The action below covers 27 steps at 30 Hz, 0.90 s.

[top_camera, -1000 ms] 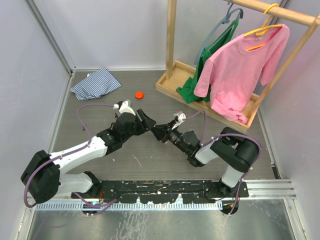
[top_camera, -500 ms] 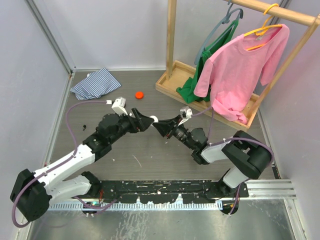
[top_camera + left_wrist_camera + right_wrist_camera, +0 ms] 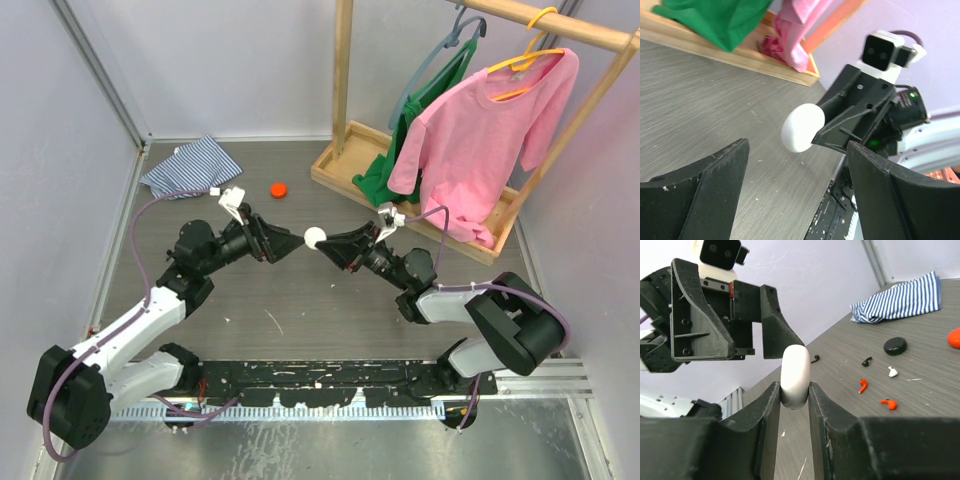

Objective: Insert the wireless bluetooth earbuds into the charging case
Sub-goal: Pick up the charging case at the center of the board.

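A white rounded charging case (image 3: 795,367) is held on edge above the table, with my right gripper (image 3: 793,387) shut on its two flat sides. In the top view the case (image 3: 315,237) sits at the tip of the right gripper (image 3: 326,242). My left gripper (image 3: 283,243) faces it from the left, a short gap away. Its jaws stand open and hold nothing, and the case (image 3: 802,128) shows beyond the left gripper (image 3: 797,149). The earbuds lie loose on the table: two black (image 3: 866,361), one white (image 3: 892,372), two orange (image 3: 862,385).
A black puck (image 3: 895,346) lies near the earbuds and a red puck (image 3: 279,189) lies farther back. A striped cloth (image 3: 192,166) is bunched at the back left. A wooden rack (image 3: 345,165) with pink and green clothes fills the back right.
The left gripper opened, let go of the case and drew back to the left. The right gripper moved right and up a little, keeping the case.
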Motion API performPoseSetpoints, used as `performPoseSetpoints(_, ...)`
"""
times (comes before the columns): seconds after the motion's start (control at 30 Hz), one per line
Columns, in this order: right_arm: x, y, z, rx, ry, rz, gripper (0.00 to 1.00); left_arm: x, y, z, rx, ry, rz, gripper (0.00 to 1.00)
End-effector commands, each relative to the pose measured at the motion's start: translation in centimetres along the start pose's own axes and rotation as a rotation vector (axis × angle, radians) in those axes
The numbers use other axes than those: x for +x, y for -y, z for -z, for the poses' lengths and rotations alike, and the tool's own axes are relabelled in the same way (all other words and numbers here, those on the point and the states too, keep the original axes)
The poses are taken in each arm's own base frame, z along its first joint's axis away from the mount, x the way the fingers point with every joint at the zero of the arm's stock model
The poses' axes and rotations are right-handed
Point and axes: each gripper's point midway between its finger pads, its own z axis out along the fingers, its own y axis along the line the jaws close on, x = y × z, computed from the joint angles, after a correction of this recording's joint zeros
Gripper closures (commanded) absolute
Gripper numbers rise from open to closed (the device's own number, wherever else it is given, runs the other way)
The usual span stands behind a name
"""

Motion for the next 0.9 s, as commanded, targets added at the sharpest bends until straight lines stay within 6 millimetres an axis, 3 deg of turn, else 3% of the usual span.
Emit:
performPoseSetpoints(0.0, -1.9, -3.9, 0.2, -0.175, 0.018, -0.011, 0.78, -0.9, 4.2, 0.1, 0.228, 0.003, -0.090, 0.21)
performPoseSetpoints(0.4, -2.9, -6.0, 0.4, -0.264, 0.015, -0.020, 0.75, -1.0, 5.8, 0.1, 0.336, 0.003, -0.090, 0.41)
performPoseSetpoints(0.87, -3.8, -6.5, 0.1, -0.289, 0.034, -0.022, 0.74, -0.1, 5.1, -0.1, 0.335, -0.024, -0.071, 0.49)
